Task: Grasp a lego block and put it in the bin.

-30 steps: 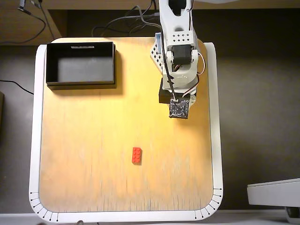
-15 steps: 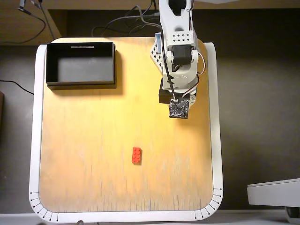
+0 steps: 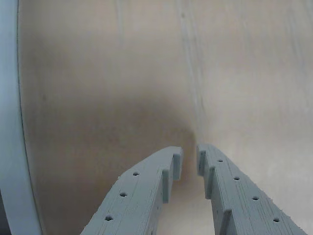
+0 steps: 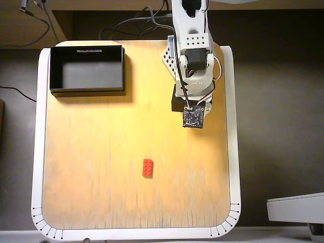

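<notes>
The red lego block [image 4: 147, 167] lies flat on the wooden board in the overhead view, below the middle. At the board's top left corner stands the black bin [image 4: 87, 91], with nothing inside it. The arm [image 4: 192, 61] reaches down from the top edge, its wrist camera board [image 4: 193, 117] well above and right of the block. The fingers are hidden under the arm there. In the wrist view my gripper [image 3: 189, 157] hangs over bare wood, its grey fingers [image 3: 146, 196] nearly together with nothing between them. That view shows neither block nor bin.
The wooden board [image 4: 101, 192] has a raised white rim [image 4: 35, 152], which also runs down the left of the wrist view as the white rim [image 3: 10, 122]. Cables [image 4: 131, 25] lie behind the board. A pale grey device [image 4: 296, 207] sits off the board at bottom right.
</notes>
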### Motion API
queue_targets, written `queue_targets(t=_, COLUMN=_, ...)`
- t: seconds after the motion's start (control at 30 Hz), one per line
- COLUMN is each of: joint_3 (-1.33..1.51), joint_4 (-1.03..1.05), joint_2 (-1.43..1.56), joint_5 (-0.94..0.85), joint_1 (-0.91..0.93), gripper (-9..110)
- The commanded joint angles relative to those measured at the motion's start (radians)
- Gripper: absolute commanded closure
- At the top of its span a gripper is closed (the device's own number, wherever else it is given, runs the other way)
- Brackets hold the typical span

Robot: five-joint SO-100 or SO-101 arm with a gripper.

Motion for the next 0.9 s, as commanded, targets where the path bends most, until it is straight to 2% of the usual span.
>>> queue_targets(t=0.0, joint_3=0.173, joint_4=0.005, joint_2=0.092, joint_5=-0.003, joint_1=-0.006, gripper=101)
queue_targets(t=0.87, joint_3=0.173, joint_4=0.005, joint_2=0.089, joint_5=-0.035, joint_1=-0.026, gripper=101)
